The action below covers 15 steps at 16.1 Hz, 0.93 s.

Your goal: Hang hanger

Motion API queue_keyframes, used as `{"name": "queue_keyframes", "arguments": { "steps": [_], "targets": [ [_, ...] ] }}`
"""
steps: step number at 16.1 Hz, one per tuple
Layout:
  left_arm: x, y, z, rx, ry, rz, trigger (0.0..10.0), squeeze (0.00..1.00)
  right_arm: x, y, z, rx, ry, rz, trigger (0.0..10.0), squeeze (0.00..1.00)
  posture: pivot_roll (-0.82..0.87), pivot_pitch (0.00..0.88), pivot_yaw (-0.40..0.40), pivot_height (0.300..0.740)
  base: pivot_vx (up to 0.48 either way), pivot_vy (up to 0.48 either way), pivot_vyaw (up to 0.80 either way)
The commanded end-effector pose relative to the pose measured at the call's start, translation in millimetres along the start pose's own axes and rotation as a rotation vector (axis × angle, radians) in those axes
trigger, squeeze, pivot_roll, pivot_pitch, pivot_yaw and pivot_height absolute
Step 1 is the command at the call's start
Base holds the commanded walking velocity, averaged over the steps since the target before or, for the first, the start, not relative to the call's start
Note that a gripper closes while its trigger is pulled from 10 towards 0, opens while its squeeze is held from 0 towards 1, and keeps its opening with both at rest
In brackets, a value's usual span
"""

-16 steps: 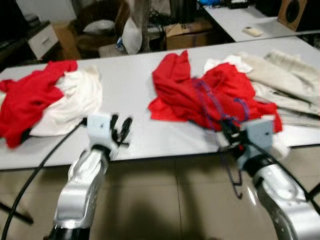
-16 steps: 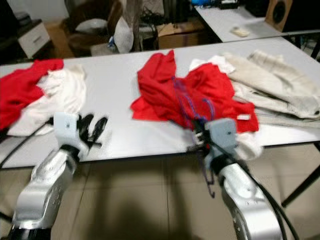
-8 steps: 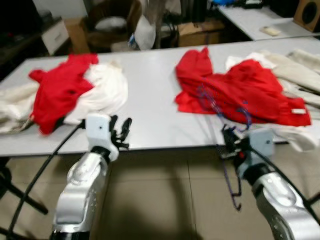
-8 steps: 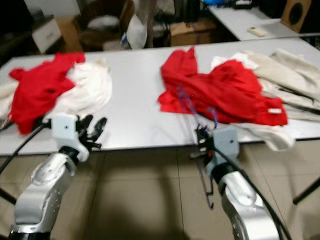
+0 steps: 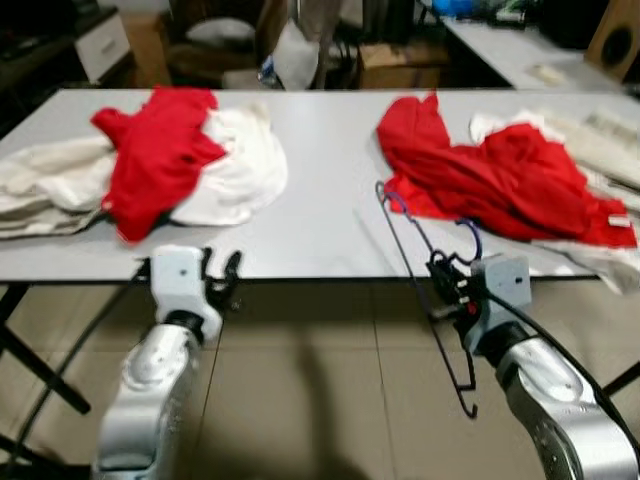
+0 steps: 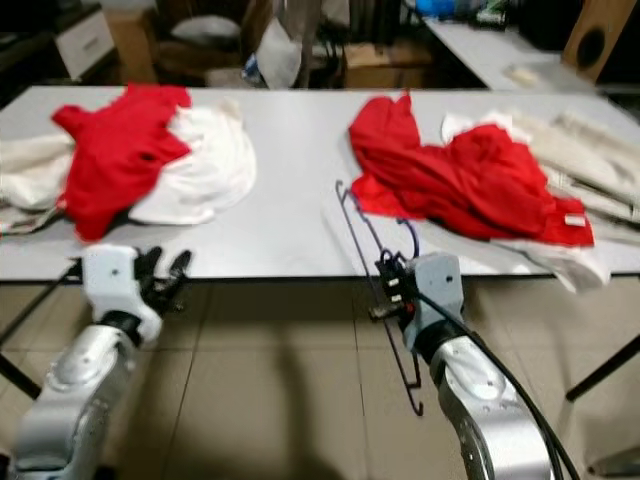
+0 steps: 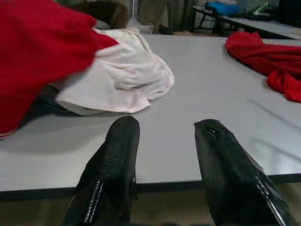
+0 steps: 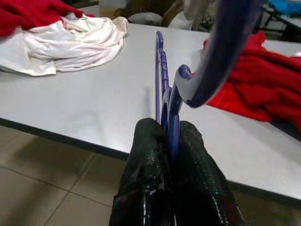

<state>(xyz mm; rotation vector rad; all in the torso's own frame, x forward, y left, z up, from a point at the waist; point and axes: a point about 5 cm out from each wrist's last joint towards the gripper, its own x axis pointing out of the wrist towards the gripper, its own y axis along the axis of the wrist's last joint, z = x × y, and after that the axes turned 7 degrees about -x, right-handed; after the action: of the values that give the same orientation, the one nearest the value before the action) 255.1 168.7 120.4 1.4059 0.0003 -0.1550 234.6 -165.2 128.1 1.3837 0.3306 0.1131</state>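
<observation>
Two grippers are held at the table (image 5: 300, 215) edge: right gripper (image 8: 170, 141) is clamped on the blue hanger (image 5: 425, 290); left gripper (image 7: 164, 141) is spread, empty.

1. The hanger (image 8: 165, 101) is cut off at the right wrist view's top edge, and its lower part is hidden between the right gripper's (image 8: 172, 136) fingers.
2. The beige garments (image 5: 598, 140) are blurred and cropped by the head view's edge.
3. The clutter behind the table (image 5: 320, 215) can be identified only in part.
</observation>
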Motion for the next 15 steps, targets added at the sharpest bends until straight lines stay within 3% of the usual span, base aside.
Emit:
{"name": "queue_keyframes", "arguments": {
  "steps": [1,3,11,15],
  "targets": [
    [0.8,2.6,7.1,0.001,-0.022,0.011,10.0,0.0,-2.0,-3.6,1.8,0.015,-0.016,-0.011,10.0,0.0,-0.09,0.0,0.031,0.74,0.0,0.311,0.0],
    [2.8,1.4,6.3,-0.009,-0.027,0.008,10.0,0.0,-4.6,-4.8,-4.8,0.018,0.002,-0.009,10.0,0.0,-0.1,0.0,0.05,0.74,0.0,0.311,0.0],
    [9.1,1.4,11.8,-0.008,-0.072,-0.004,10.0,0.0,-6.1,-9.4,-3.5,0.01,-0.042,-0.023,10.0,0.0,-0.11,0.0,0.077,0.74,0.0,0.315,0.0],
    [8.5,0.6,16.9,-0.038,-0.09,0.001,10.0,0.0,-4.6,-8.3,-3.0,0.042,-0.03,-0.016,10.0,0.0,-0.11,0.0,0.075,0.74,0.0,0.0,0.0]
  ]
}}
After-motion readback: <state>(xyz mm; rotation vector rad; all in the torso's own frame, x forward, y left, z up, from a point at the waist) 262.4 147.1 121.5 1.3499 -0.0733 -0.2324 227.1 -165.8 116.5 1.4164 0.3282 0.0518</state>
